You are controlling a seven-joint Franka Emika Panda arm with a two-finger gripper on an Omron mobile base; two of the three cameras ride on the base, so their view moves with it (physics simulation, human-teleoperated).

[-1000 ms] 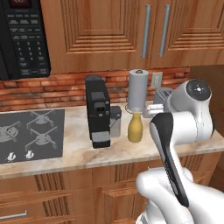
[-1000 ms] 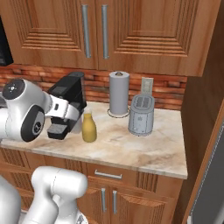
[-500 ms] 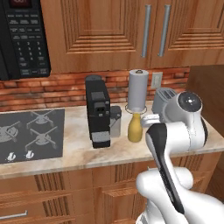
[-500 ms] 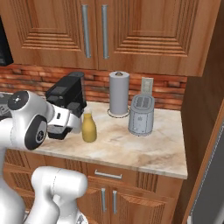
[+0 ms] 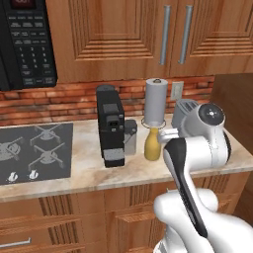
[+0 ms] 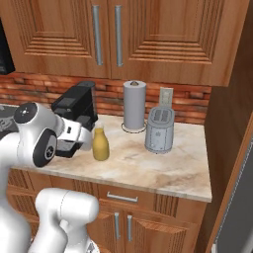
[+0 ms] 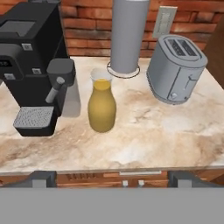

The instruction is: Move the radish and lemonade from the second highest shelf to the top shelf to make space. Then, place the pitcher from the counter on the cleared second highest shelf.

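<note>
The step in hand is judged to be the approach to the orange-yellow, narrow-necked pitcher with a whitish top (image 7: 102, 106), which stands upright on the beige marbled stone counter (image 7: 144, 144). A level, straight advance is advised, with the body of the vessel taken below the neck. Care is needed for the black coffee machine (image 7: 33, 61) just beside the pitcher on one side; the grey toaster (image 7: 177, 68) stands farther off on the other, and the grey paper-towel roll (image 7: 126, 30) behind.

The two-finger gripper (image 7: 112, 177) is seen spread wide and holding nothing. The pitcher lies ahead of it, well apart and slightly off centre toward the coffee machine.
</note>
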